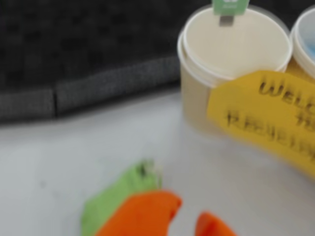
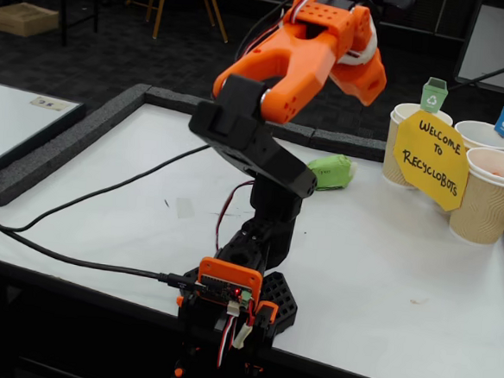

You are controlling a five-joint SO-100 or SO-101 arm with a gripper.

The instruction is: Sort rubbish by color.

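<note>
Orange end effector, fingers apparently parted and empty, just above green wad near cups.

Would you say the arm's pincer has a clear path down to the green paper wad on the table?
Probably yes. The pincer hangs above the green wad, which lies alone on bare table; the cups and yellow sign stand off to the side.
</note>
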